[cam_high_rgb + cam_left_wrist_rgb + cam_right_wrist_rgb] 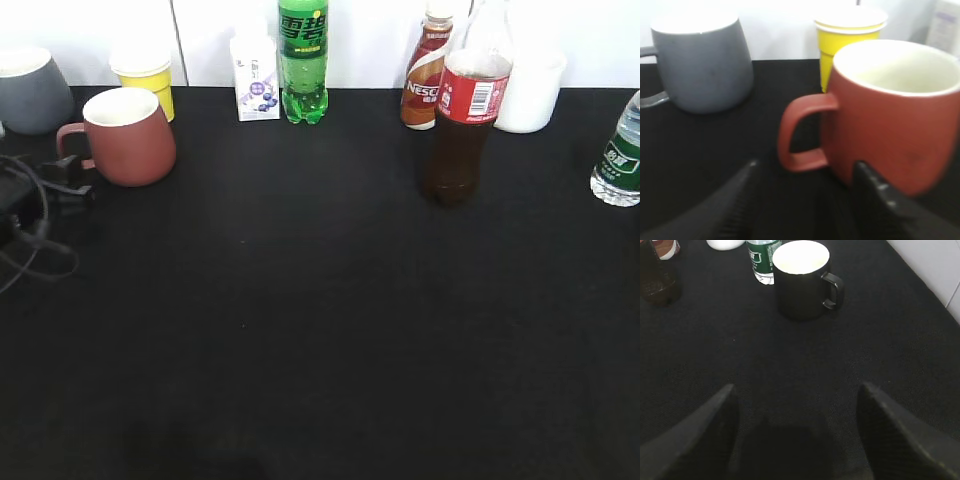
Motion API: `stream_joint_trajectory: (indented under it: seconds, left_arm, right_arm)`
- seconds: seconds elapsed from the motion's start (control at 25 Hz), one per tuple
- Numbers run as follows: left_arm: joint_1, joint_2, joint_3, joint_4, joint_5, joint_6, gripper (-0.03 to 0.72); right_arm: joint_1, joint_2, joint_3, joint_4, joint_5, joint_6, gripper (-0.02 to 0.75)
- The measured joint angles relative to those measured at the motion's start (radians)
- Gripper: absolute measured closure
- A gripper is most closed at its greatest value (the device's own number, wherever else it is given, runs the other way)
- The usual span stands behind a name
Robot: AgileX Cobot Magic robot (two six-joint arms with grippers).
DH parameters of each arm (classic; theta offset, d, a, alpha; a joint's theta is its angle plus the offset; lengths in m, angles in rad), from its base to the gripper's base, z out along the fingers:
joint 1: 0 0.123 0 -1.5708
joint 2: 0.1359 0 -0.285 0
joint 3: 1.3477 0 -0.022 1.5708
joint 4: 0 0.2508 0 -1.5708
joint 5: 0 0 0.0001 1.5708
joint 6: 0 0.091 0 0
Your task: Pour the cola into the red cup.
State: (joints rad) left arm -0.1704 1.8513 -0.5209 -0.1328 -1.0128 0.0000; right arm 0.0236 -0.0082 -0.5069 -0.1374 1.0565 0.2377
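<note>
The red cup (130, 135) stands at the back left of the black table, its handle pointing left and its cream inside empty. It fills the right of the left wrist view (890, 115). My left gripper (807, 165) is open, low over the table, with its fingertips still short of the cup's handle and not touching it. The cola (465, 120) stands upright at the back right, and its base shows at the top left of the right wrist view (657, 285). My right gripper (797, 386) is open and empty above bare table, well short of the cola.
A grey mug (30, 90), a yellow paper cup (145, 75), a small carton (256, 80), a green Sprite bottle (303, 60), a Nescafe bottle (427, 80) and a white cup (530, 90) line the back. A water bottle (620, 150) and a black mug (802, 285) stand at the right.
</note>
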Motion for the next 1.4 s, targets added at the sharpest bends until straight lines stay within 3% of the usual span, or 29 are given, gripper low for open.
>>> stream_joint_trajectory:
  seconds: [0.2,0.6,0.68,0.76,0.8,0.96,1.08,1.2,1.28,1.4]
  left_arm:
    - [0.063,0.066,-0.080,0.021,-0.004,0.000,0.207]
    - [0.078,0.236,-0.288,0.047,0.014,0.000,0.230]
    - [0.091,0.279,-0.360,0.068,0.023,0.000,0.316]
    - [0.092,0.288,-0.372,0.102,0.007,0.000,0.496]
    - [0.092,0.289,-0.372,0.106,-0.001,0.000,0.557]
    - [0.104,0.287,-0.370,0.190,-0.013,0.000,0.629]
    - [0.104,0.223,-0.305,0.271,0.009,0.000,0.630]
    - [0.103,0.159,-0.169,0.316,-0.107,-0.038,0.630]
    - [0.103,0.101,-0.080,0.406,-0.141,-0.111,0.630]
    - [0.099,0.000,-0.022,0.627,-0.142,-0.209,0.630]
  right_arm:
    - [0.000,0.000,0.000,0.000,0.000,0.000,0.182]
    - [0.000,0.000,0.000,0.000,0.000,0.000,0.182]
    - [0.000,0.000,0.000,0.000,0.000,0.000,0.182]
    - [0.000,0.000,0.000,0.000,-0.001,0.000,0.182]
    - [0.000,0.000,0.000,0.000,-0.001,0.000,0.182]
    - [0.000,0.000,0.000,0.000,-0.001,0.000,0.182]
    - [0.000,0.000,0.000,0.000,-0.001,0.000,0.182]
    - [0.000,0.000,0.000,0.000,-0.001,0.000,0.182]
    - [0.000,0.000,0.000,0.000,-0.001,0.000,0.182]
    - [0.000,0.000,0.000,0.000,-0.001,0.000,0.182]
